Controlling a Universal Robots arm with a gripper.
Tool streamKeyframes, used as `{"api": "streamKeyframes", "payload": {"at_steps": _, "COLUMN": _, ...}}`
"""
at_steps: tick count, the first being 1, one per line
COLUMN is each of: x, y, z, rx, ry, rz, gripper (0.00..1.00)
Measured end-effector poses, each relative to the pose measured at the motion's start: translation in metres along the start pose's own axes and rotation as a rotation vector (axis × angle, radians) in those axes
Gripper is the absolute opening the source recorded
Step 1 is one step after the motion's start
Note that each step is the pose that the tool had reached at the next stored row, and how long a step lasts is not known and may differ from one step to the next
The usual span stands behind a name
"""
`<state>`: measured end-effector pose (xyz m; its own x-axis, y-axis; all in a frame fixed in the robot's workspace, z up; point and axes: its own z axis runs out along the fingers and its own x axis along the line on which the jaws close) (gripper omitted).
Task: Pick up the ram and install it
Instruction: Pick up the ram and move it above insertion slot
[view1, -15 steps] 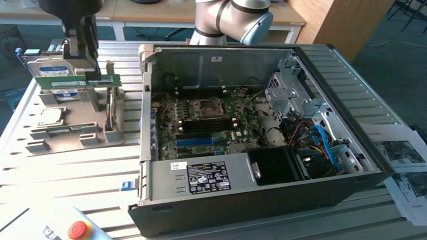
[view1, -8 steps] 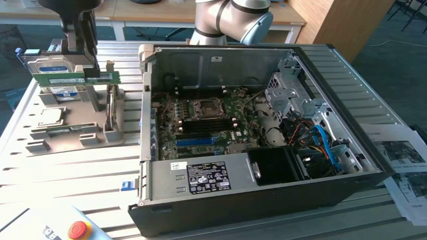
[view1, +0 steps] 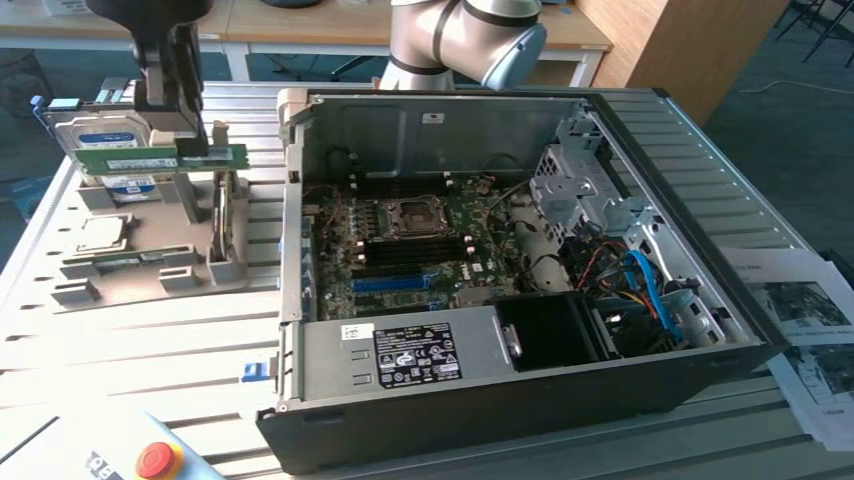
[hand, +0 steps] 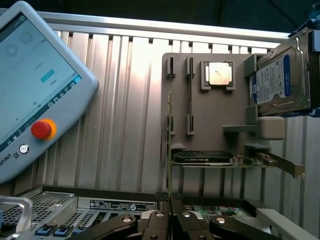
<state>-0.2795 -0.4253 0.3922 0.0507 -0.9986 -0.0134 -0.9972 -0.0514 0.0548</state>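
The end effector is pinched tight on the ram, gripping the green stick near 1 end so that its long edge lies level and most of its length reaches toward the exterior view's left. Directly beneath the end effector sits the gray holder on the counter, with a silver processor chip lying in it. Just behind the held stick stands the hard drive. Off to the exterior view's right of the end effector, the open computer case shows its motherboard.
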Motion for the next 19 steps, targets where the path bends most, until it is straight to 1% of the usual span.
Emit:
{"api": "streamKeyframes", "payload": {"at_steps": 6, "x": 0.003, "y": -0.0127, "z": -0.0008, "rx": 0.0000, "ry": 0.0001, "rz": 0.000, "gripper": 0.12}}
{"api": "streamKeyframes", "payload": {"at_steps": 19, "x": 0.008, "y": -0.0460, "z": -0.0026, "rx": -0.0001, "ry": 0.0002, "rz": -0.002, "gripper": 0.12}}
